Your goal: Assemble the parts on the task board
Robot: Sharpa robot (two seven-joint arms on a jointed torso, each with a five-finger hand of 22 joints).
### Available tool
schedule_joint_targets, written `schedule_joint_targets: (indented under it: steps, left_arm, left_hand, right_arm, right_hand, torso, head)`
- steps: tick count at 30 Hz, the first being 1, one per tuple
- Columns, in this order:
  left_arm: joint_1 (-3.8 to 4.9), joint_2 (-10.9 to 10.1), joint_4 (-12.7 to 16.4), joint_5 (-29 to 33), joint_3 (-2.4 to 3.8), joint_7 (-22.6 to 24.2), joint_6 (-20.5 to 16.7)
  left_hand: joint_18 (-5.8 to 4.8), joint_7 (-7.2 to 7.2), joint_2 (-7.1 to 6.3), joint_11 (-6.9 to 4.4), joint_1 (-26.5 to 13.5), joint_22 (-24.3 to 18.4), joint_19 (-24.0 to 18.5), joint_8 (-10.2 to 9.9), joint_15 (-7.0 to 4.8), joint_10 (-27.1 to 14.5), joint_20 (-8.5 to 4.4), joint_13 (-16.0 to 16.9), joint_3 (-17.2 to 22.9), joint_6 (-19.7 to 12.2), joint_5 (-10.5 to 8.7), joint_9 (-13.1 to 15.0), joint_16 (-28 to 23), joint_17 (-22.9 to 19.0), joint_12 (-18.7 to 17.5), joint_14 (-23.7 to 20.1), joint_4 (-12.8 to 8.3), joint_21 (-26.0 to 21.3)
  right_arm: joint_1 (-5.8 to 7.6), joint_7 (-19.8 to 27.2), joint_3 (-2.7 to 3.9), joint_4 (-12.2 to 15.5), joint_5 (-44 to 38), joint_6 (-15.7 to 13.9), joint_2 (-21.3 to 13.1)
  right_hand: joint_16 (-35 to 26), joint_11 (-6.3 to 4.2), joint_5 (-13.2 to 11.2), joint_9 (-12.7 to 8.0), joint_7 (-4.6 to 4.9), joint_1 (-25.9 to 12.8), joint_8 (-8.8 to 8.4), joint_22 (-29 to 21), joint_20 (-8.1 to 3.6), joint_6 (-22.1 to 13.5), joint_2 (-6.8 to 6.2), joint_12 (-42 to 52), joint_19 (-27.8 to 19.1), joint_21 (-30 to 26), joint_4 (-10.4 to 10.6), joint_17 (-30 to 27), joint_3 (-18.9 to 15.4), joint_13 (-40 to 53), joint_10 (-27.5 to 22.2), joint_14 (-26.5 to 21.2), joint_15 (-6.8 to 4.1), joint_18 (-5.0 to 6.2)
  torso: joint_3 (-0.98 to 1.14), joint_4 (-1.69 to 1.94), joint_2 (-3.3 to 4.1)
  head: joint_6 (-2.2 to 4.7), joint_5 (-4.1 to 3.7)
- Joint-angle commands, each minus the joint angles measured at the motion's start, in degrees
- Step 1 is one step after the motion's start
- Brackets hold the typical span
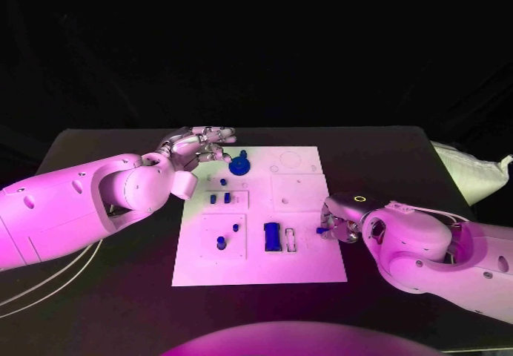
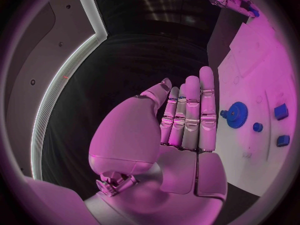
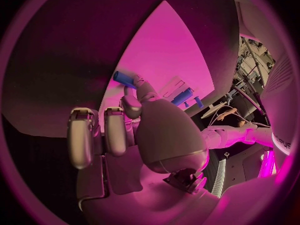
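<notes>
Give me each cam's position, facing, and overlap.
Head view: on the head, looking down at the task board; both arms and hands.
Left wrist view: behind the left hand, facing its open fingers; blue gear beyond.
Right wrist view: behind the right hand, which pinches a blue peg.
Shared: the board; head view also shows the gear.

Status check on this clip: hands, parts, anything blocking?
Left hand open at the board's far left corner, beside the blue gear. Right hand pinches a small blue peg at the white board's right edge. Nothing in the way.
</notes>
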Motion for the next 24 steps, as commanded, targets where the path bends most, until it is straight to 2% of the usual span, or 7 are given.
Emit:
schedule_joint_targets:
  steps: [1, 5, 7, 11, 13, 19, 24]
  left_arm:
    - [-0.01, 0.08, 0.13, -0.46, 0.05, 0.65, 0.81]
    - [-0.01, 0.07, 0.14, -0.46, 0.05, 0.70, 0.74]
    - [-0.01, 0.07, 0.14, -0.46, 0.05, 0.72, 0.73]
    - [-0.01, 0.06, 0.17, -0.46, 0.05, 0.74, 0.85]
    - [-0.01, 0.05, 0.17, -0.46, 0.05, 0.75, 0.86]
    - [-0.01, 0.04, 0.19, -0.46, 0.05, 0.75, 0.88]
    - [-0.01, 0.04, 0.21, -0.46, 0.05, 0.73, 0.92]
  left_hand:
    - [1.04, -0.09, 0.49, -0.18, 0.11, -0.06, 0.41, 0.20, -0.14, -0.34, 0.00, -0.10, -0.29, -0.20, -0.18, -0.05, 0.33, -0.09, 0.20, -0.40, -0.12, -0.40]
    - [1.04, -0.11, 0.52, -0.19, 0.18, -0.07, 0.42, 0.22, -0.15, -0.35, 0.00, -0.10, -0.27, -0.20, -0.18, -0.05, 0.34, -0.10, 0.23, -0.40, -0.15, -0.40]
    - [1.04, -0.11, 0.52, -0.19, 0.18, -0.07, 0.42, 0.22, -0.15, -0.35, 0.00, -0.10, -0.27, -0.20, -0.18, -0.05, 0.34, -0.10, 0.23, -0.40, -0.15, -0.40]
    - [1.06, -0.14, 0.53, -0.23, 0.39, -0.10, 0.43, 0.27, -0.18, -0.37, -0.03, -0.11, -0.25, -0.21, -0.18, -0.05, 0.38, -0.16, 0.30, -0.43, -0.30, -0.43]
    - [1.06, -0.14, 0.53, -0.23, 0.39, -0.10, 0.43, 0.27, -0.18, -0.37, -0.03, -0.11, -0.25, -0.21, -0.18, -0.05, 0.38, -0.16, 0.30, -0.43, -0.30, -0.43]
    - [1.06, -0.14, 0.53, -0.23, 0.39, -0.10, 0.43, 0.27, -0.18, -0.37, -0.03, -0.11, -0.25, -0.21, -0.18, -0.05, 0.38, -0.16, 0.30, -0.43, -0.30, -0.43]
    - [1.07, -0.15, 0.53, -0.24, 0.53, -0.11, 0.44, 0.30, -0.20, -0.39, -0.04, -0.12, -0.24, -0.22, -0.18, -0.06, 0.40, -0.19, 0.35, -0.45, -0.40, -0.44]
  right_arm:
    - [-0.76, -0.61, -0.62, -0.73, -1.23, 3.13, 0.16]
    - [-0.79, -0.52, -0.61, -0.72, -0.32, 1.26, 0.30]
    - [-0.80, -0.45, -0.61, -0.66, 0.49, 0.01, 0.33]
    - [-0.80, -0.03, -0.61, -0.37, 2.04, -3.70, 0.28]
    - [-0.80, 0.26, -0.60, -0.11, 2.60, -5.50, 0.19]
    - [-0.76, 1.30, -0.42, 1.18, 5.12, -11.31, -0.19]
    - [-0.72, 2.10, -0.14, 1.97, 8.01, -14.32, -0.22]
  right_hand:
    - [0.35, -0.24, 1.04, 0.41, -0.01, 0.53, 0.34, 4.01, -0.27, 0.48, 0.51, -0.27, -0.02, 0.28, -0.47, 0.15, 2.24, 0.05, 0.28, 3.04, -0.19, -0.87]
    - [0.40, -0.43, 2.13, 0.47, -0.01, -2.37, 0.20, 4.19, -0.23, 0.82, -0.90, -0.29, 0.09, 0.37, -0.83, 0.33, 7.48, 0.06, 0.81, 3.09, -0.17, -0.90]
    - [0.41, -0.43, 2.16, 0.69, 0.10, -5.57, 0.18, 4.25, -0.16, 1.15, -3.06, -0.33, 0.12, 0.39, -1.40, 0.44, 13.64, 0.16, 1.13, 3.12, -0.55, -0.93]
    - [0.56, -0.28, 4.23, 0.80, -0.30, -10.13, -0.07, 4.49, -0.15, 0.82, -3.96, 0.20, 0.27, 0.50, 0.47, 0.71, 17.60, 0.58, 1.69, 3.21, -0.20, -0.96]
    - [0.66, -0.12, 4.25, 1.01, -0.28, -12.43, -0.02, 4.62, -0.30, 1.05, -5.29, 0.46, 0.36, 0.56, 1.14, 0.89, 20.96, 0.89, 1.92, 3.26, -0.50, -0.94]
    - [0.72, -0.32, 3.70, 1.29, -0.29, -15.67, 0.00, 4.68, -0.26, 1.12, -7.32, 0.76, 0.40, 0.58, 2.45, 1.01, 23.36, 1.22, 2.31, 3.29, -0.26, -0.99]
    - [0.74, -0.32, 3.50, 1.39, -0.30, -16.61, 0.02, 4.65, -0.27, 1.19, -7.86, 0.89, 0.39, 0.56, 2.95, 1.06, 23.76, 1.35, 2.42, 3.30, -0.28, -0.98]
  torso:
    - [0.00, 0.02, -0.01]
    - [0.02, 0.00, 0.02]
    - [0.03, 0.01, 0.01]
    - [0.04, -0.01, 0.04]
    - [0.05, -0.03, 0.05]
    - [0.03, 0.02, 0.06]
    - [0.05, 0.05, 0.11]
  head:
    - [-0.07, 0.04]
    - [0.02, 0.02]
    - [0.04, 0.02]
    - [0.06, 0.08]
    - [0.10, 0.17]
    - [0.10, 0.14]
    - [0.04, 0.24]
